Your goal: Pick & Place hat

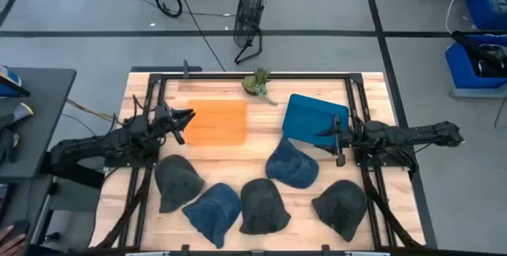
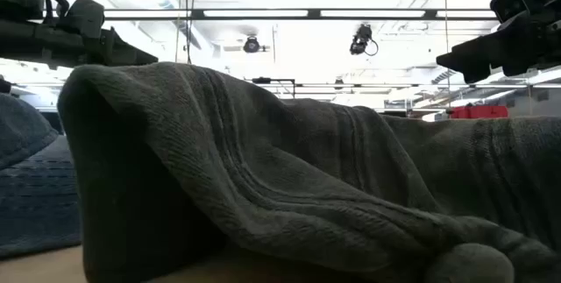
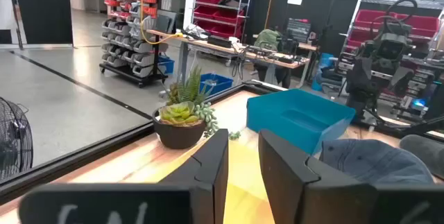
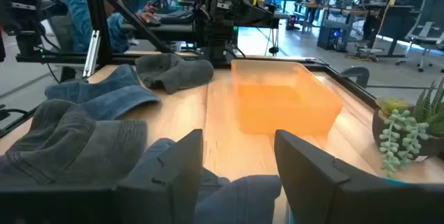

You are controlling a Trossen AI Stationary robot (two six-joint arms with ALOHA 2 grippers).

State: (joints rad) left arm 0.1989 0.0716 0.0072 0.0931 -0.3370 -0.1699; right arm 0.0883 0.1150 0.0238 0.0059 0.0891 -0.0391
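Five hats lie along the near edge of the surface (image 1: 261,149). Both the left end effector (image 1: 184,121) and right end effector (image 1: 336,137) are held open and empty. The blue cap (image 1: 290,165) overlaps the blue bin (image 1: 313,119); a grasp could drag the bin.

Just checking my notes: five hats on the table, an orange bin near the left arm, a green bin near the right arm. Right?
Not quite. In the high view the bin near the right gripper is blue, not green. The five hats and the orange bin near the left gripper are correct.
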